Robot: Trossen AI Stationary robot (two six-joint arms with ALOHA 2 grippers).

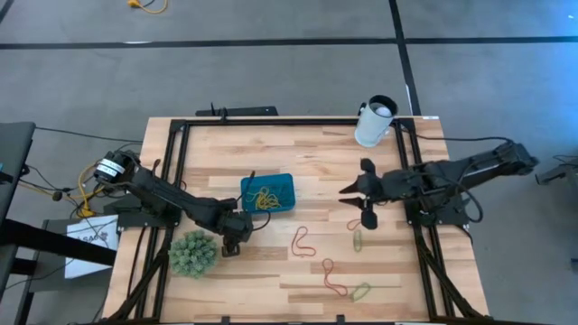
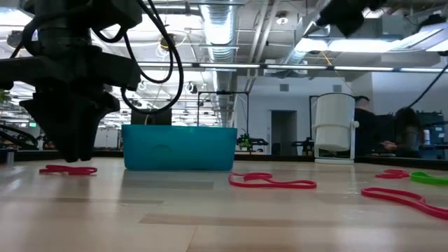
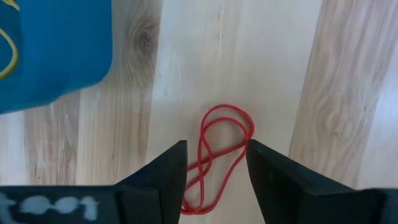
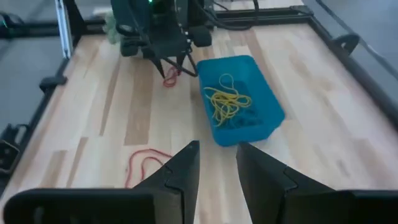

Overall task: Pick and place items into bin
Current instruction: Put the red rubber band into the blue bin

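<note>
Left gripper (image 3: 216,163): we are hovering it low over the surface (image 1: 316,149), just beside the bin's near corner, jaws partly open with nothing in them.
Red loop (image 3: 219,152): it is lying flat and twisted on the surface, directly between our open jaws.
Bin (image 1: 267,193): it is sitting left of centre, already holding a tangle of yellow loops (image 4: 229,99).
Handling: we are judging the loop light, limp and springy, likely to slip; we are favouring a pinch where its strands cross.
Right gripper (image 4: 217,163): we are moving it above mid-surface, jaws apart, empty.
Remaining loops (image 1: 302,240): lying scattered toward the right.
</note>
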